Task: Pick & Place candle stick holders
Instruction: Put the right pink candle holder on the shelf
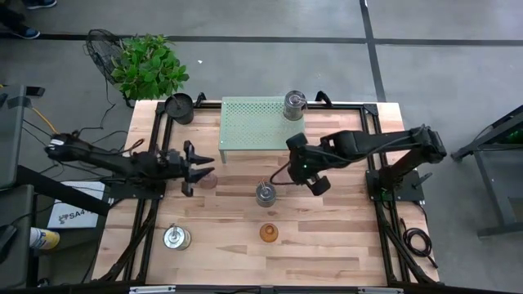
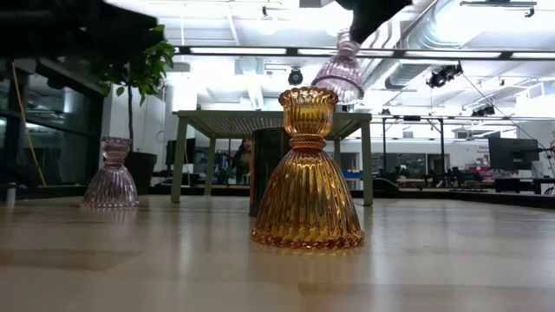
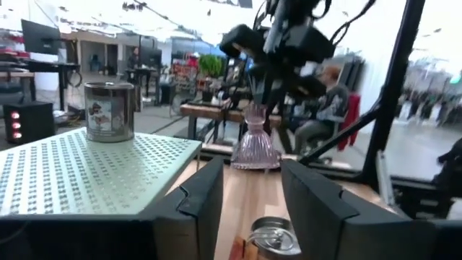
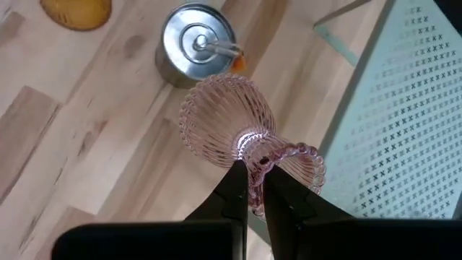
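Note:
My right gripper (image 1: pixel 296 167) is shut on a pale pink glass holder (image 4: pixel 227 126), lifted above the table's middle; it also shows in the low view (image 2: pixel 341 74) and the left wrist view (image 3: pixel 254 143). A second pink holder (image 1: pixel 209 180) stands on its base by my left gripper (image 1: pixel 200 163), which is open and empty at the table's left. An amber glass holder (image 2: pixel 308 173) stands on its base near the front (image 1: pixel 269 233). Silvery holders stand at the middle (image 1: pixel 265 193), the front left (image 1: pixel 176 237), and on the green stand (image 1: pixel 294 104). My right gripper pinches the pink holder's narrow top at its beaded rim (image 4: pixel 254 167) between its two fingers. The fingers come from above, pointing down. The holder hangs below them, wide base down and a little tilted, clear of the table.
A pale green perforated stand (image 1: pixel 253 122) sits at the far middle of the table. A black round pot (image 1: pixel 180 106) stands at the far left corner, with a potted plant (image 1: pixel 147 65) behind it. Black frame rails (image 1: pixel 151 204) run along both sides.

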`<state>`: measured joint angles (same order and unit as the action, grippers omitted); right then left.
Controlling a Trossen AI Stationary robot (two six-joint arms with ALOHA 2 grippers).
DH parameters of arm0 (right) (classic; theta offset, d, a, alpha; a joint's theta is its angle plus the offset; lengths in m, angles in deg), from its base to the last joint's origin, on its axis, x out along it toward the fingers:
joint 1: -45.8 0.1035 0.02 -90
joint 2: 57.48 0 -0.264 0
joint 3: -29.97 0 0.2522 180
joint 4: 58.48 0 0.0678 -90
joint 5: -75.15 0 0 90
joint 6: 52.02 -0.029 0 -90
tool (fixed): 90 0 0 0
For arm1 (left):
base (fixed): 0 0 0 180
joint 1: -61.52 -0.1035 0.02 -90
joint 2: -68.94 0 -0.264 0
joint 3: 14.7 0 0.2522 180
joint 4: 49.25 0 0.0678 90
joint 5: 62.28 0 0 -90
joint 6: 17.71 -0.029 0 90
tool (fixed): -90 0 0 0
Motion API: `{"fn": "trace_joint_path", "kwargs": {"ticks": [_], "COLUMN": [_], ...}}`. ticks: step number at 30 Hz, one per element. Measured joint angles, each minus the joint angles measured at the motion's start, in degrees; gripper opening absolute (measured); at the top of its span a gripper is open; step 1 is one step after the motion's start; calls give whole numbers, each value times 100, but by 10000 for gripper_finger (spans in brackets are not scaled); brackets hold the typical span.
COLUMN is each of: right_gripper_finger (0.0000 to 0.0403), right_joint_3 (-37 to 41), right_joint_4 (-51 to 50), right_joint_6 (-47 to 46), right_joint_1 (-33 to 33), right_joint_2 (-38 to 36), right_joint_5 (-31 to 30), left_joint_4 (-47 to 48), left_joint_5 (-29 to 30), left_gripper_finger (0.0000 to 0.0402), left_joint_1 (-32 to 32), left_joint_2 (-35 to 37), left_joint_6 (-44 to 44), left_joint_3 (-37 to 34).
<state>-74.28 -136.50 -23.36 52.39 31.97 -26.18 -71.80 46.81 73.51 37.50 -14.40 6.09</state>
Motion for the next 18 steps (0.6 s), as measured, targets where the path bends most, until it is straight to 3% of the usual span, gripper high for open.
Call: {"fn": "trace_joint_path", "kwargs": {"ticks": [6, 11, 18], "right_gripper_finger": [17, 17, 17], "right_joint_3": [-415, -856, -1116], "right_joint_4": [68, -74, -193], "right_joint_6": [265, 422, 501], "right_joint_1": [-136, -140, -61], "right_joint_2": [154, 415, 562], "right_joint_5": [93, 104, 83], "left_joint_4": [87, 913, 1825], "left_joint_5": [173, 693, -556], "left_gripper_finger": [202, 249, 261], "left_joint_1": [0, -56, -706], "left_joint_2": [-1533, -2718, -3983], "left_joint_6": [-89, -422, -191], "left_joint_3": [1240, 2500, 3874]}}
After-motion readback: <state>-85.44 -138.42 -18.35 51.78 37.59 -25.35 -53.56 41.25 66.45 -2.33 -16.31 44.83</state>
